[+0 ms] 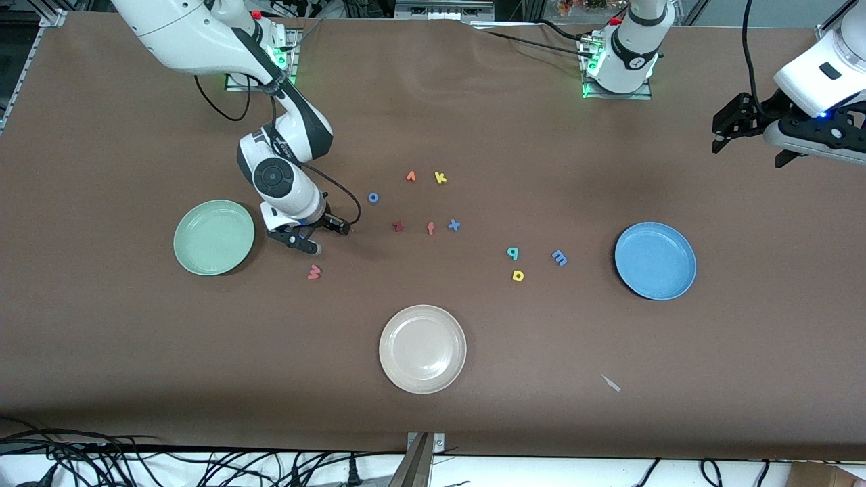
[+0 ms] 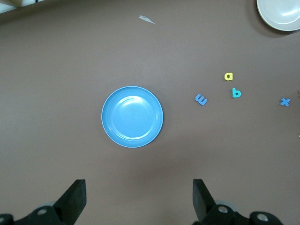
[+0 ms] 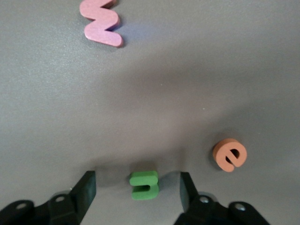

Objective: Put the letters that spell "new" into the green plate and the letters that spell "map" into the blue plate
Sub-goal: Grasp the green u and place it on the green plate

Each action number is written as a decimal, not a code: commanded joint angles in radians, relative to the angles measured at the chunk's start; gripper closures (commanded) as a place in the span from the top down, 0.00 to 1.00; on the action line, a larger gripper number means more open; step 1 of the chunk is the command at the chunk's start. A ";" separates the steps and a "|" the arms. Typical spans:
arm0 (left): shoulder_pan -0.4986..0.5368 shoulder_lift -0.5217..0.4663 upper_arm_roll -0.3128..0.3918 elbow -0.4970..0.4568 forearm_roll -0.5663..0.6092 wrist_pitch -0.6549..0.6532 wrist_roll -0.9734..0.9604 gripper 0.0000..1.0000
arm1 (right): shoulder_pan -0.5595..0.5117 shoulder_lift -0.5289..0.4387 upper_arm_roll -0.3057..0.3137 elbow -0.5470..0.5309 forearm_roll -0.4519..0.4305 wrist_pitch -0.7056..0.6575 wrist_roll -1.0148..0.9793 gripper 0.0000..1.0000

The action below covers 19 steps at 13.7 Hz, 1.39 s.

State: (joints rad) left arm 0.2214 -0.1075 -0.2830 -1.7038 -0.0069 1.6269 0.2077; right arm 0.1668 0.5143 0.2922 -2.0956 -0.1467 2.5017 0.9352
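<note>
My right gripper (image 1: 302,238) is down at the table beside the green plate (image 1: 214,237). It is open, and the green n (image 3: 144,185) lies between its fingers with a gap on each side. The orange e (image 3: 229,154) lies just beside it, and the pinkish w (image 1: 314,272) (image 3: 101,23) a little nearer the front camera. The blue m (image 1: 559,257), yellow a (image 1: 517,275) and teal p (image 1: 513,253) lie on the table beside the empty blue plate (image 1: 655,260) (image 2: 132,116). My left gripper (image 1: 720,132) (image 2: 139,192) waits high and open over the left arm's end of the table.
A beige-white plate (image 1: 422,348) sits near the front edge. Loose letters lie mid-table: blue o (image 1: 373,197), an orange letter (image 1: 411,176), yellow k (image 1: 440,178), dark red z (image 1: 398,226), salmon f (image 1: 430,228), blue x (image 1: 454,224). A white scrap (image 1: 611,383) lies near the front.
</note>
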 commanded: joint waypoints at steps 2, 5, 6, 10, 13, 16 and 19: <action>0.001 0.012 0.001 0.030 -0.010 -0.025 -0.001 1.00 | -0.003 0.019 0.001 0.002 -0.020 0.020 0.016 0.58; 0.001 0.012 0.001 0.032 -0.010 -0.025 0.001 1.00 | -0.001 0.019 0.001 0.000 -0.020 0.019 0.019 0.46; 0.001 0.014 0.001 0.032 -0.008 -0.025 0.001 1.00 | 0.000 0.019 0.001 0.000 -0.020 0.019 0.017 0.42; 0.000 0.012 -0.027 0.030 -0.008 -0.025 -0.004 1.00 | 0.005 0.021 0.001 -0.001 -0.020 0.019 0.017 0.28; 0.012 0.012 -0.022 0.029 -0.008 -0.050 -0.002 1.00 | 0.002 0.024 0.001 0.018 -0.017 0.008 0.002 0.10; 0.013 0.011 -0.016 0.029 -0.008 -0.053 -0.002 1.00 | -0.021 0.027 0.002 0.201 -0.007 -0.300 -0.006 0.06; 0.012 0.012 -0.018 0.030 -0.010 -0.052 -0.002 1.00 | -0.044 0.026 0.001 0.264 -0.005 -0.389 -0.057 0.06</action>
State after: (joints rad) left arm 0.2313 -0.1074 -0.2976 -1.7034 -0.0069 1.5978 0.2072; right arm 0.1435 0.5202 0.2869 -1.8901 -0.1467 2.1901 0.9202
